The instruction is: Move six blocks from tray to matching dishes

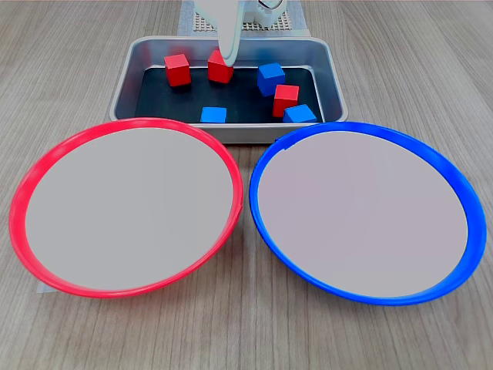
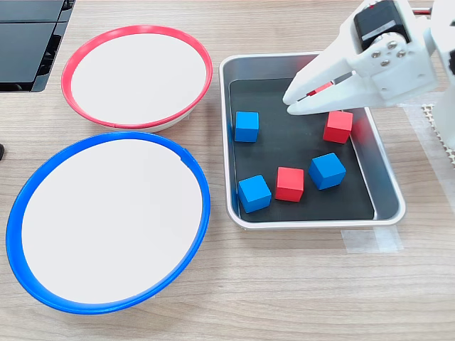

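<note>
First exterior view: wood-grain table [image 1: 77,69] carries everything. Blue-rimmed dish [image 1: 368,212] front right, red-rimmed dish [image 1: 125,206] front left, rims nearly touching at the middle; both hold nothing. Second exterior view has them flipped in depth: red-rimmed dish [image 2: 137,77] toward the far edge, blue-rimmed dish [image 2: 108,222] toward the near edge, with the tray on that picture's right.

Tray [image 1: 123,77] sits just behind the dishes in the first exterior view, its front wall partly hidden by their rims. White arm [image 2: 398,50] reaches in from the second exterior view's right.

All six blocks in the tray:
- red block [image 1: 177,69] at back-left corner of the floor
- red block [image 1: 219,67] at the back edge, mid-left
- blue block [image 1: 271,79] right of centre
- red block [image 1: 286,100] just in front of it
- blue block [image 1: 300,114] at front-right corner, close beside that red one
- blue block [image 1: 213,115] at the front edge, centre

Gripper [image 2: 298,101] is over the tray with its tips well above the blocks. Jaws slightly apart around nothing; the back-left red block is seen as a red sliver [image 2: 321,88] beyond the fingers.
</note>
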`<control>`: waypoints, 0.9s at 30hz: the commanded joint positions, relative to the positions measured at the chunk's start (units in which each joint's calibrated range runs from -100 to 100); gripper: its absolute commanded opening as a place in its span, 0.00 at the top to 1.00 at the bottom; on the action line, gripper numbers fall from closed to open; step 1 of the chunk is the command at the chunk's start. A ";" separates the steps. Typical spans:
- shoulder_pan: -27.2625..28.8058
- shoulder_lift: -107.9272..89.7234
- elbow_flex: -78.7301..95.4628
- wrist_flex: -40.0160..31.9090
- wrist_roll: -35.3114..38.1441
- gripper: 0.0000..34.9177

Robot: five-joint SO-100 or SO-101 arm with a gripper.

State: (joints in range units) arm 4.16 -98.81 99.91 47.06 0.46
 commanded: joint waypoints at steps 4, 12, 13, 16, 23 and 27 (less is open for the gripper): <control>0.78 -0.26 0.09 0.36 -0.49 0.99; -0.16 4.26 -6.46 2.26 1.86 0.99; -0.07 7.42 -10.38 4.40 2.30 0.97; 0.88 21.75 -28.77 17.69 2.98 0.77; 1.82 39.06 -37.23 23.72 5.18 0.67; 2.48 43.16 -35.96 22.73 10.45 0.62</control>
State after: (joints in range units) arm 5.84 -59.51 65.61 70.64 6.32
